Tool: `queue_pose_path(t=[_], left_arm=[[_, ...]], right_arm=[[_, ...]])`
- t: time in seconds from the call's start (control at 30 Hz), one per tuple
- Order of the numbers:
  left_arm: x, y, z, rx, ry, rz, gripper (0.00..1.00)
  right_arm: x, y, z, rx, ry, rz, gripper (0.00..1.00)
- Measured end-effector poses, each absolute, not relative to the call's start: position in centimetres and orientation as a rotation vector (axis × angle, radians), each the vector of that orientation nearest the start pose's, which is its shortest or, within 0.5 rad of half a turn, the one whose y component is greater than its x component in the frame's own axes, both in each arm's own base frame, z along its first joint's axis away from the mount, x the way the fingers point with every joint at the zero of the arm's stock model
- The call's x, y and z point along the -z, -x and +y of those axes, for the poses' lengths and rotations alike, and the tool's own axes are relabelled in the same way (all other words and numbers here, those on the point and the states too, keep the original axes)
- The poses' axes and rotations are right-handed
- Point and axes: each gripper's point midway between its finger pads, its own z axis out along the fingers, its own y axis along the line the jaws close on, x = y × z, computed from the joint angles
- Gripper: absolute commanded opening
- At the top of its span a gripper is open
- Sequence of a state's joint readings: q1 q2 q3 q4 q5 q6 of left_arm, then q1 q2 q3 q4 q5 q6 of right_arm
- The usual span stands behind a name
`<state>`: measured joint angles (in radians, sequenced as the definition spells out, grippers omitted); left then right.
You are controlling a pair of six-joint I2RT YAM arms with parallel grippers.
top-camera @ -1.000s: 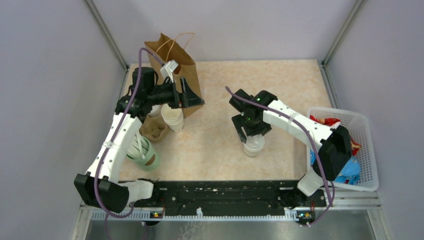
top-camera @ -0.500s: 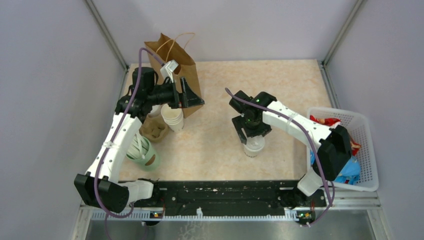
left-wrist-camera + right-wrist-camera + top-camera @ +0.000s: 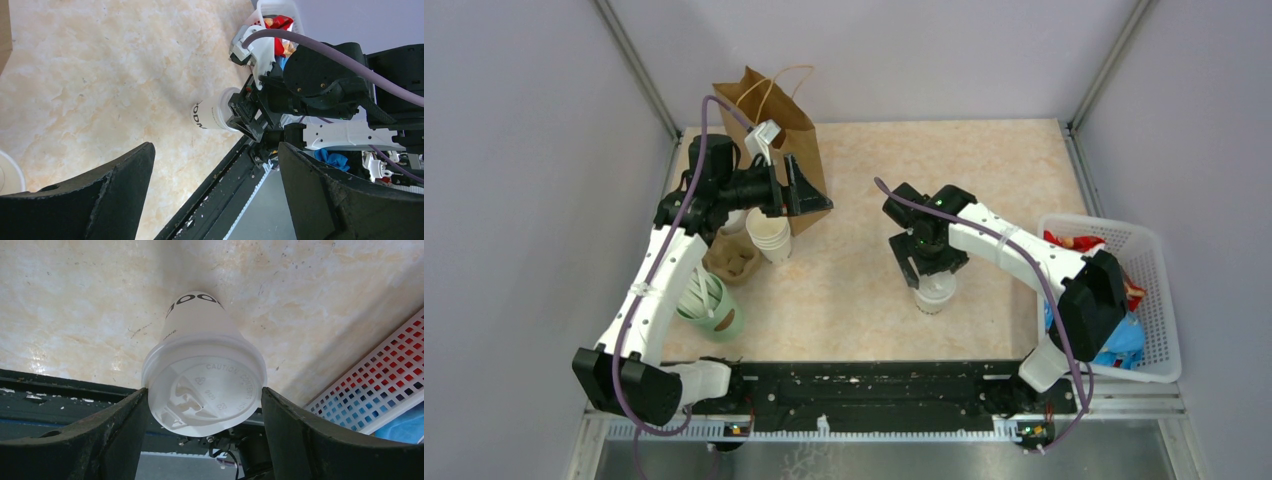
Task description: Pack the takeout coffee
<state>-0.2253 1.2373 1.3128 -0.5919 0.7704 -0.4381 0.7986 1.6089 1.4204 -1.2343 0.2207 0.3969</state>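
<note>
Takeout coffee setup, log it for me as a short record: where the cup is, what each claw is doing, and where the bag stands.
takeout coffee: upright, capped, right of the middle of the table
right claw: closed on the lid, gripping its rim from both sides
left claw: open, empty, next to the brown paper bag
brown paper bag: upright at the table's far left corner
packed: not yet, the coffee is well apart from the bag

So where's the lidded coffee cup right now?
In the top view, the coffee cup is right of centre near the front edge of the table, held at its lid by the right gripper, with the white basket further right.
</note>
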Motion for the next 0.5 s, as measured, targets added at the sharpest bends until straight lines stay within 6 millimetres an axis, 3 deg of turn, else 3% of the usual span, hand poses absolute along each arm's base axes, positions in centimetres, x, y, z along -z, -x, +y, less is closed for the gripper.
queue_pose_path(t=[0.5], left_arm=[[-31.60, -27.92, -20.28, 1.201, -0.271, 2.130, 0.98]], right_arm=[[-13.93, -21.44, 18.30, 0.165, 0.550, 2.828, 0.82]])
